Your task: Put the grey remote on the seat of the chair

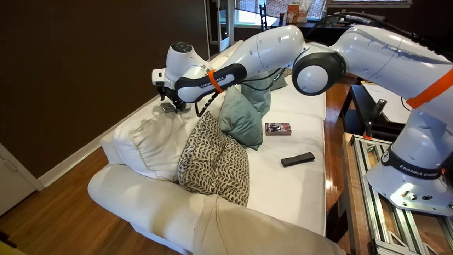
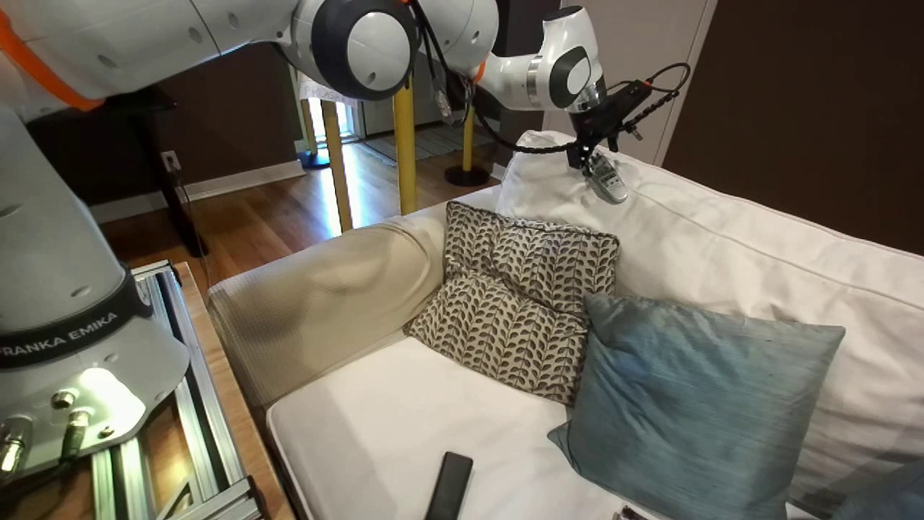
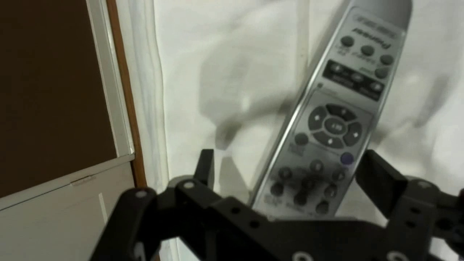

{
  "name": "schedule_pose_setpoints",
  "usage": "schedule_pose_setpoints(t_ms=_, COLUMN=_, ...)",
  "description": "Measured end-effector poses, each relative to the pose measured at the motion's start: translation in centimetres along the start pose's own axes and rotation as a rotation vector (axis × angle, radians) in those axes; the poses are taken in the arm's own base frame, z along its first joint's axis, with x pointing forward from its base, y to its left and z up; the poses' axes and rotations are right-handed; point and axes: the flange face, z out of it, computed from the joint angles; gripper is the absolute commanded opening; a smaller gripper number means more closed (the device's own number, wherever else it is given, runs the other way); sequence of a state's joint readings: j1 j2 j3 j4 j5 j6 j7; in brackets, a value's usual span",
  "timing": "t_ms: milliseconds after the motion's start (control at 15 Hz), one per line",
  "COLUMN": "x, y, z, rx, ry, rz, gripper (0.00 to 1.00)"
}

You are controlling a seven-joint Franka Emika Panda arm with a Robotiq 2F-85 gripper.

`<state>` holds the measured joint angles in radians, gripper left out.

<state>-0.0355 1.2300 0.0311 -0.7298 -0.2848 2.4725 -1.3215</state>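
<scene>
The grey remote [image 3: 330, 116] is found lying face up on top of the white backrest [image 2: 729, 231], and has yet to be brought to the seat [image 1: 279, 191]. It is straddled by the end effector [image 3: 291, 166], whose fingers [image 3: 382, 179] are spread wide, with nothing held. In the wrist view a clear gap is left between the remote and the finger at that picture's left, while the finger at the right is set just at the remote's edge; whether contact is made there cannot be told.

The step in hand is judged to be the grasp. It would be helped by a small sideways shift, so that the remote is centred and not dragged along the backrest as the fingers are brought together. Since the remote is laid aslant across the gap, a slight turn of the wrist also seems called for, so that both long edges are met squarely. The fingertips should be lowered enough for the sides to be caught, but not pressed hard into the backrest, which is likely to give.

Once held, the remote should be raised well before being carried over, since the patterned pillow [image 1: 216, 163] and the teal pillow [image 1: 242, 122] are propped against the backrest above the seat. It could then be laid flat on a bare stretch of the seat, beside the black remote [image 1: 297, 159] rather than upon it, with the small book [image 1: 278, 129] also avoided.
</scene>
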Motion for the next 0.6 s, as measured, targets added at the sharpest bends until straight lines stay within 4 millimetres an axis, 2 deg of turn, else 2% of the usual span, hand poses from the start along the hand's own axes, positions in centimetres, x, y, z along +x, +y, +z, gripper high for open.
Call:
schedule_pose_setpoints(t_ms=267, x=-0.26, y=0.01, z=0.08, rx=0.025, ry=-0.004, rz=-0.008, gripper=0.5)
schedule_pose_setpoints(t_ms=333, x=-0.33, y=-0.04, z=0.17, rx=0.029, ry=-0.006, rz=-0.007, gripper=0.46)
schedule_pose_setpoints(t_ms=400, x=-0.41, y=-0.07, z=0.25, rx=0.032, ry=-0.008, rz=-0.006, gripper=0.85)
schedule_pose_setpoints(t_ms=467, x=-0.52, y=-0.12, z=0.34, rx=0.038, ry=-0.012, rz=-0.004, gripper=0.81)
schedule_pose_setpoints(t_ms=533, x=-0.66, y=-0.14, z=0.4, rx=0.044, ry=-0.017, rz=0.0, gripper=0.81)
schedule_pose_setpoints(t_ms=600, x=-0.88, y=-0.13, z=0.39, rx=0.049, ry=-0.025, rz=0.007, gripper=0.85)
